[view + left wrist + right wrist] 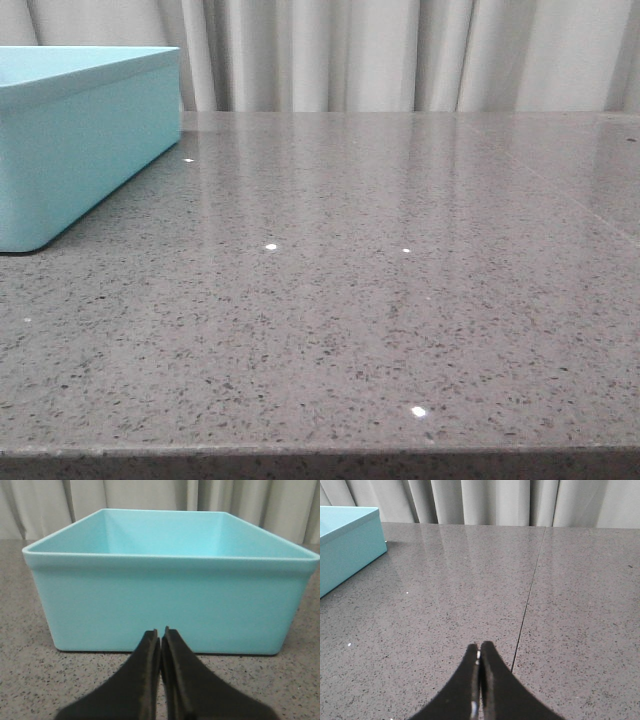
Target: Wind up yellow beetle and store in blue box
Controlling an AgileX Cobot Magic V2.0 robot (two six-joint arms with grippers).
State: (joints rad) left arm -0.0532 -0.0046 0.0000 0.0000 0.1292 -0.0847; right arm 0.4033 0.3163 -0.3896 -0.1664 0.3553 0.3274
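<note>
Both grippers, left [160,632] and right [479,647]: jaws clenched, empty. Yellow beetle nowhere visible; locate first. Blue box [95,130] waiting on speckled surface [380,300].

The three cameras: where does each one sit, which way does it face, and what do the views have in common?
Front view: low, facing forward over the grey table toward curtains; no robot part shows.
Left wrist view: on the left arm, facing the blue box; the left gripper shows, shut.
Right wrist view: on the right arm, facing over open tabletop; the right gripper shows, shut.
Shared: all three show the blue box, table and curtains. The yellow beetle appears in none.
</note>
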